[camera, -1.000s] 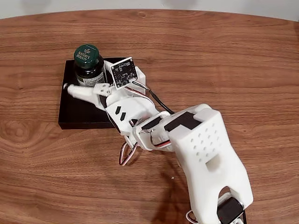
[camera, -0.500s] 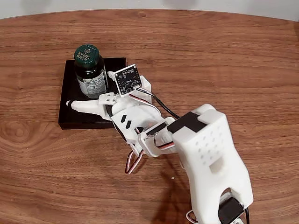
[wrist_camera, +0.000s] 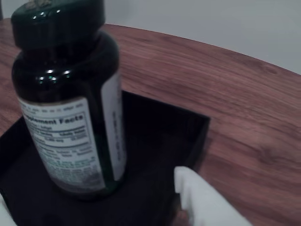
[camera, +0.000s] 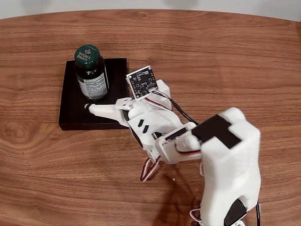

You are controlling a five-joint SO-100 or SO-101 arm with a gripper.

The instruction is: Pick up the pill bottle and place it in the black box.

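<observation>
The pill bottle (camera: 91, 72), dark green with a green printed cap and a pale label, stands upright in the black box (camera: 73, 113), toward its back left in the fixed view. My gripper (camera: 113, 98) is open and sits over the box's front right corner, a short way right of the bottle and clear of it. In the wrist view the pill bottle (wrist_camera: 70, 108) looms close at the left on the black box floor (wrist_camera: 155, 155), and one white finger (wrist_camera: 200, 197) shows at the bottom right.
The box rests on a wooden table (camera: 221, 56). My white arm (camera: 225, 160) crosses the table's front right. Bare wood stretches behind and to the right of the box.
My gripper has drawn back to the right and toward the front, away from the bottle it stood around a second ago. The bottle stays upright in the box.
</observation>
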